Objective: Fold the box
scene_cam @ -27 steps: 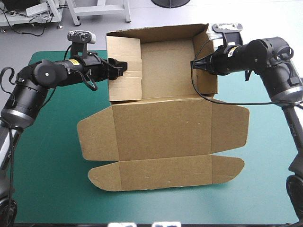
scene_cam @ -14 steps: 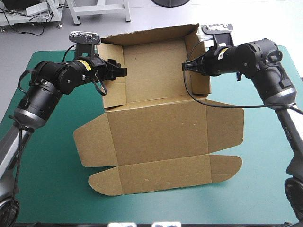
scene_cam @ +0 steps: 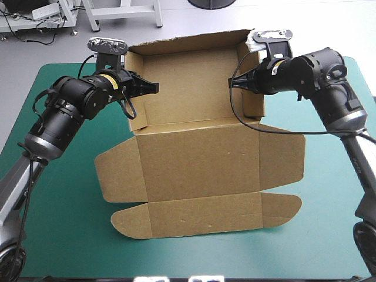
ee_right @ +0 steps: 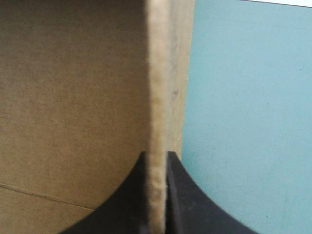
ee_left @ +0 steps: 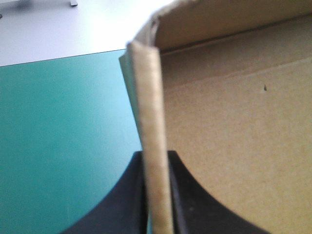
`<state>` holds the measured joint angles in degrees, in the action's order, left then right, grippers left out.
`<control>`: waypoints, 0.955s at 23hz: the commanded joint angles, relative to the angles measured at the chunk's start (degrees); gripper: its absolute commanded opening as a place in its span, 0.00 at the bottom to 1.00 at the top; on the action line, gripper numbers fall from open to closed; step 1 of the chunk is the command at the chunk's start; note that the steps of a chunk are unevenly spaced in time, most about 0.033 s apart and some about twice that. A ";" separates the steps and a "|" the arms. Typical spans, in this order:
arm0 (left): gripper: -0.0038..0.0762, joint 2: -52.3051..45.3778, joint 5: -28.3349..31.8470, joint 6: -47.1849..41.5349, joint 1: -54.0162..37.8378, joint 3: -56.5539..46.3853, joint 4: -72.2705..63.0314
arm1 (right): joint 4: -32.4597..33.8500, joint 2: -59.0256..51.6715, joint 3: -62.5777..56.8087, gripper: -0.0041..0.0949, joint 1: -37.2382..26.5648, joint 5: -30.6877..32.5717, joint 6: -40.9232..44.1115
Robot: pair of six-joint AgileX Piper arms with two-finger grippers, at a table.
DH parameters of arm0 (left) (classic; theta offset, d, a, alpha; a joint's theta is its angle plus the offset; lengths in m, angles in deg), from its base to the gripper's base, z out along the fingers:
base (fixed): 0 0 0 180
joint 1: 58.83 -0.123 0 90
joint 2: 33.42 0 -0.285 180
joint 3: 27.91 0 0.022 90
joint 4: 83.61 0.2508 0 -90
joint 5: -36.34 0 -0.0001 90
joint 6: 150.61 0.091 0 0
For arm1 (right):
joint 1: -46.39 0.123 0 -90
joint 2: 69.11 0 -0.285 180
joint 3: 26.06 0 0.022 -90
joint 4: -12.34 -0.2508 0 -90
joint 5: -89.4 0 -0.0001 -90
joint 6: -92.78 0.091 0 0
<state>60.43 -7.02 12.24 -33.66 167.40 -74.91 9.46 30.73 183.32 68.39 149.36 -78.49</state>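
Note:
The brown box lies mid-table, its tray part at the back with walls raised and its lid flat toward the front. My left gripper is at the tray's left wall; in the left wrist view the wall's edge runs between the black fingers, which press on it from both sides. At the right wall my right gripper is shut on the board in the same way, one finger inside the tray and one outside. The back wall stands upright.
The lid's rounded side flaps and long front flap lie flat on the teal-green cover. The tray's back wall is at the table's far edge. Bare cover lies to the left, right and front of the box.
The inner panel of the left wall, earlier lying inward over the tray floor, now stands upright. My left gripper's fingers have come together on that wall. The right gripper kept its hold.

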 commanded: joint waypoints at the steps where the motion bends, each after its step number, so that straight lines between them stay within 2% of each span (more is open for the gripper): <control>1: 0.04 -2.18 5.68 -3.86 1.28 2.20 3.70 | 0.70 -2.38 1.49 0.04 1.60 -5.29 1.71; 4: 0.04 -2.18 3.53 -7.49 1.28 2.20 9.23 | 9.11 -2.38 1.49 0.04 5.11 -5.17 5.69; 7: 0.04 -2.16 3.40 -12.29 1.28 2.20 14.71 | 14.11 -1.88 1.49 0.04 7.68 -5.03 8.48; 13: 0.04 -1.83 1.82 -12.19 1.92 2.20 17.48 | 15.12 -0.15 1.49 0.04 8.99 -3.61 9.13; 19: 0.04 -1.72 4.35 -7.49 1.92 2.20 14.29 | 16.32 -0.17 1.49 0.04 8.99 -2.20 9.13; 22: 0.04 -1.59 2.50 -6.65 1.92 2.20 14.86 | 16.68 -0.17 1.49 0.04 8.99 -2.10 9.13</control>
<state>60.84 -8.12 3.20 -32.23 167.40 -61.58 24.19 32.94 183.32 77.16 149.09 -68.07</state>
